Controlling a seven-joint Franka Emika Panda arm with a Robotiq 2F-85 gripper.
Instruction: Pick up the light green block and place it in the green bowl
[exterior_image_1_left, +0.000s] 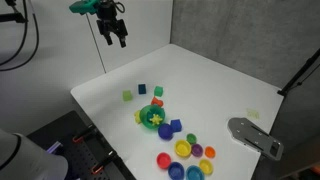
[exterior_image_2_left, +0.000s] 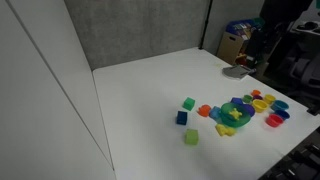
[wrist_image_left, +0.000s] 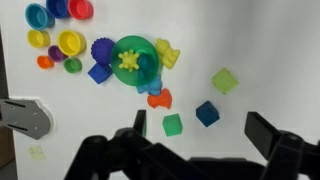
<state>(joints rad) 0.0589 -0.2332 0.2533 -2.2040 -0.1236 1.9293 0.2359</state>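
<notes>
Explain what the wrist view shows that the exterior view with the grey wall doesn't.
Only the wrist view shows the gripper close up, its dark fingers spread open. Only that exterior view shows the grey wall panel and the cluttered room behind. Both show the tiny pale lime-green cube, apart from the small round green plastic bowl, on the white table.

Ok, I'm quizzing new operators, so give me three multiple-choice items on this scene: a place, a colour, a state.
1. Where is the light green block? A stacked on a cube; B on the table, apart from the green bowl; C on the floor.
2. Colour of the cube nearest it? A blue; B red; C white.
3. The gripper is: A shut on the block; B shut on the bowl; C open, empty.
Answers: B, it lies alone on the table; A, the blue cube is closest; C, its fingers stand spread.
</notes>
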